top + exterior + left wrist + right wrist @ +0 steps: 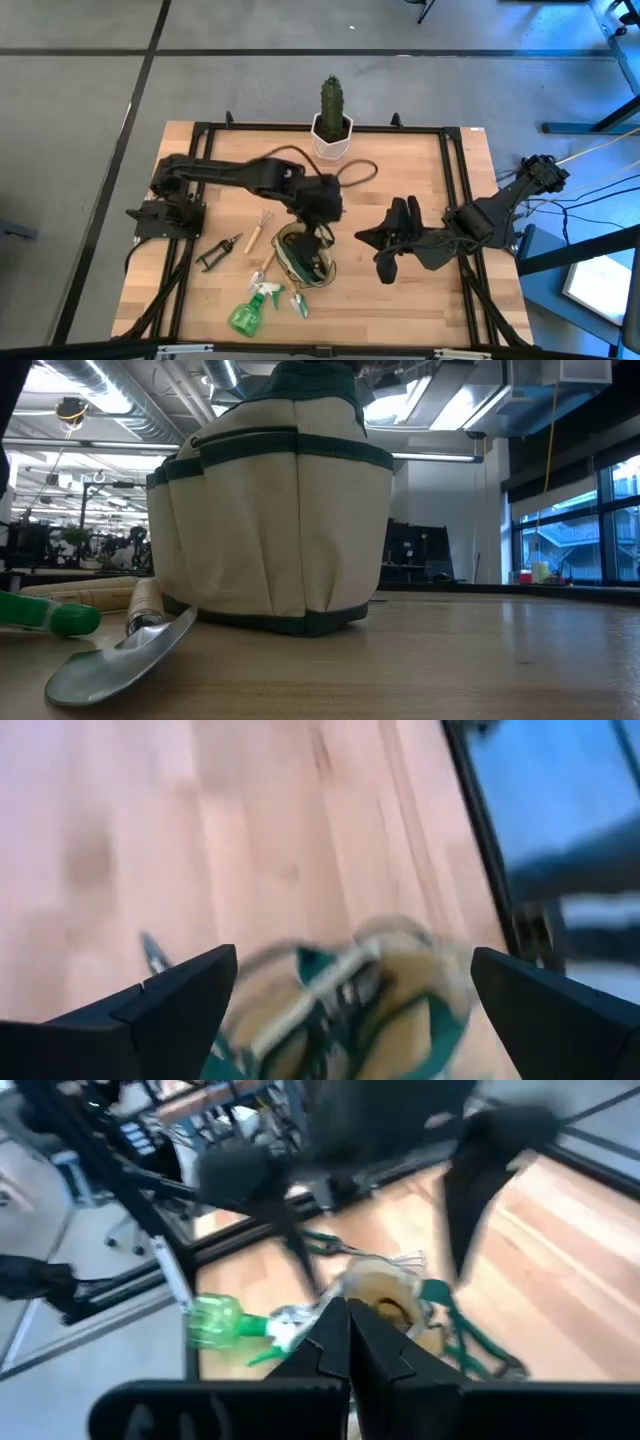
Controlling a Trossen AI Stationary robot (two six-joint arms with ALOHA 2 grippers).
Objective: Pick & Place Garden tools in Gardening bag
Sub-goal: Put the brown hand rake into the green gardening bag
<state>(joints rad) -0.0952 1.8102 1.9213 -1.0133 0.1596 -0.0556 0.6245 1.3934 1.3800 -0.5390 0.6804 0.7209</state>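
hovering above the gardening bag (305, 255), the left gripper (318, 205) sits with its fingers (185, 995) spread wide and nothing between them; the left wrist view looks straight down past them into the bag's open mouth. right gripper (385, 240) waits beside the bag, well to its right, fingertips pressed together and empty in the right wrist view.

bag stands upright near the table's (420, 290) front middle, pockets outward in the low view. tools outside it: pruning shears (220, 252) to the left, a small fork (257, 226) just beside them, green spray bottle (248, 312) in front of the bag, a trowel (120, 660) lying against the bag's base with its wooden handle touching the fabric. another silver tool (298, 302) lies right of the bottle. whether anything is already inside the bag: cannot tell, interior blurred.

judgement: left arm is between a drop and the next pick. to do it well:
- clear the bag's loop handles before moving sideways, they could snag a finger.
- take the nearest tool by its handle, across the narrow axis.
- trowel touching the bag: lift straight up so the soft bag is not dragged or tipped.
- cactus (331, 105) at the back edge is not a target.
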